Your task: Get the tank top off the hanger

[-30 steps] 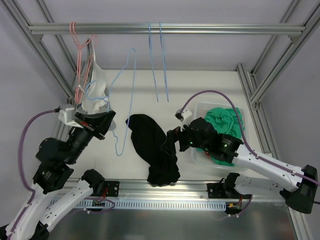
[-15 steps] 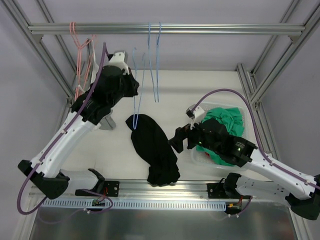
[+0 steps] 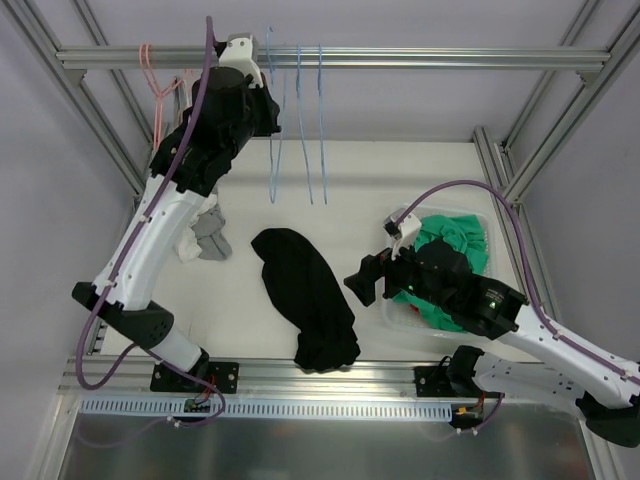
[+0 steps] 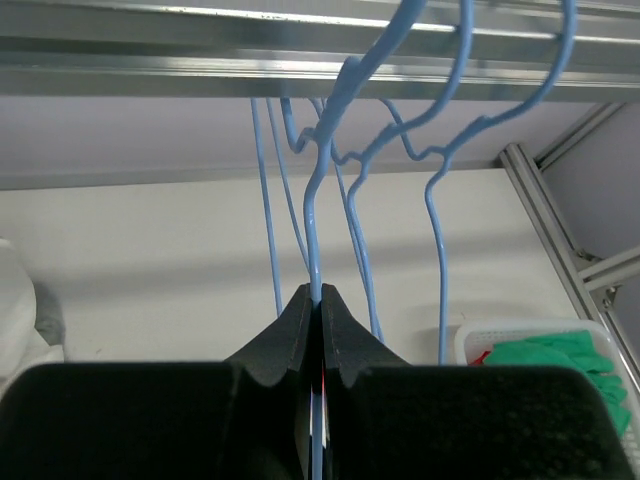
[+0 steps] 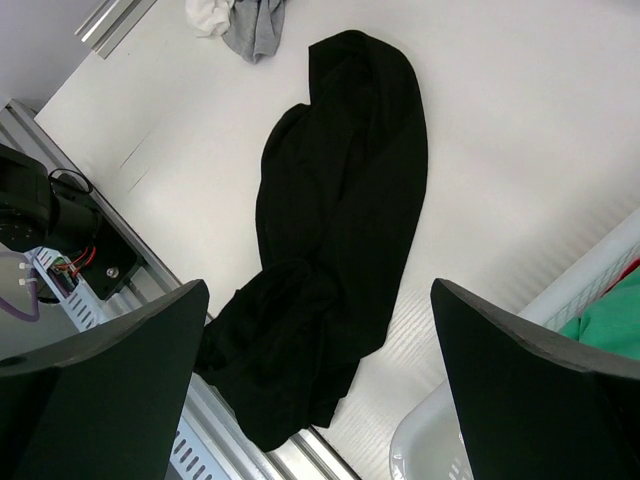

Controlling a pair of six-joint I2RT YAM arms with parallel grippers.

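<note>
The black tank top (image 3: 305, 295) lies crumpled on the white table, off any hanger; it also shows in the right wrist view (image 5: 340, 240). My left gripper (image 3: 268, 100) is raised to the top rail and shut on the wire of a bare blue hanger (image 4: 318, 200), whose hook is at the rail (image 4: 120, 60). My right gripper (image 3: 362, 282) is open and empty, hovering just right of the tank top; in its wrist view (image 5: 315, 330) the jaws stand wide apart above the garment's lower end.
Two more blue hangers (image 3: 312, 120) hang from the rail beside the held one. Pink hangers (image 3: 158, 80) hang at the far left. A white and grey cloth pile (image 3: 205, 235) lies left. A clear bin (image 3: 478, 222) with green cloth stands right.
My left arm has moved across to the rail, carrying the blue hanger. My right gripper has moved just a little up and to the right.
</note>
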